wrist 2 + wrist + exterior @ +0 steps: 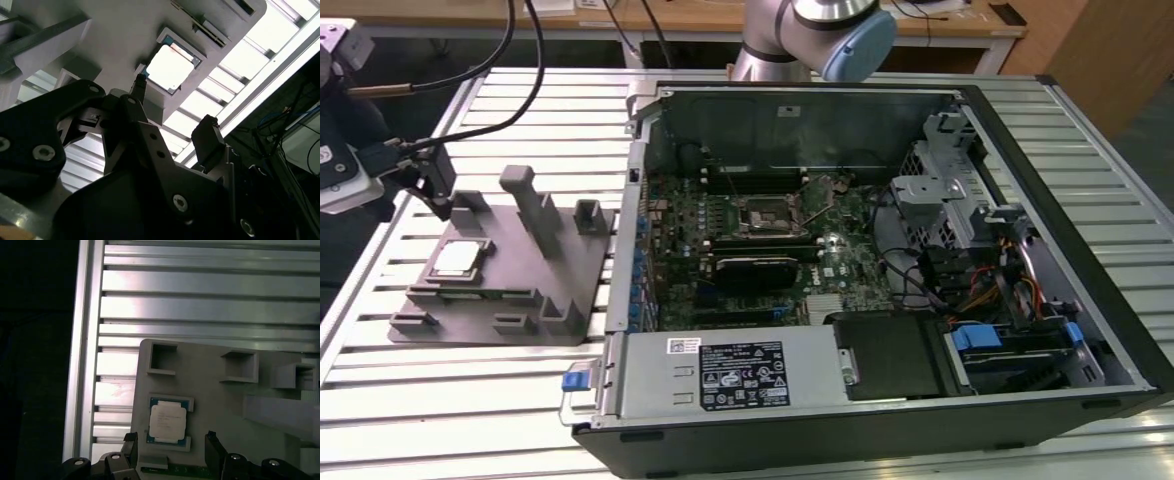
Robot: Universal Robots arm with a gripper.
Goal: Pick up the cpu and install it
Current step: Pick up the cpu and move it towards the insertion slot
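Note:
The cpu (pixel 458 260) lies flat in a recess of the grey fixture plate (pixel 520 295), at the exterior view's left of the open computer case (pixel 881 400). Its silver top also shows in the first wrist view as cpu (pixel 168 422) and glares white in the second wrist view as cpu (pixel 170 67). My gripper (pixel 438 195) hangs a little above the plate's far left corner, close to the chip. In both wrist views the gripper (pixel 171 447) (pixel 174 112) stands open and holds nothing, its two black fingers straddling the chip's width from above without touching it.
Upright posts (pixel 534 205) rise from the fixture plate beside the chip. Inside the case lies the motherboard with its socket (pixel 763 213), next to drive cages and cables (pixel 987 280). The slatted metal table (pixel 480 400) ends at an edge on the exterior view's left.

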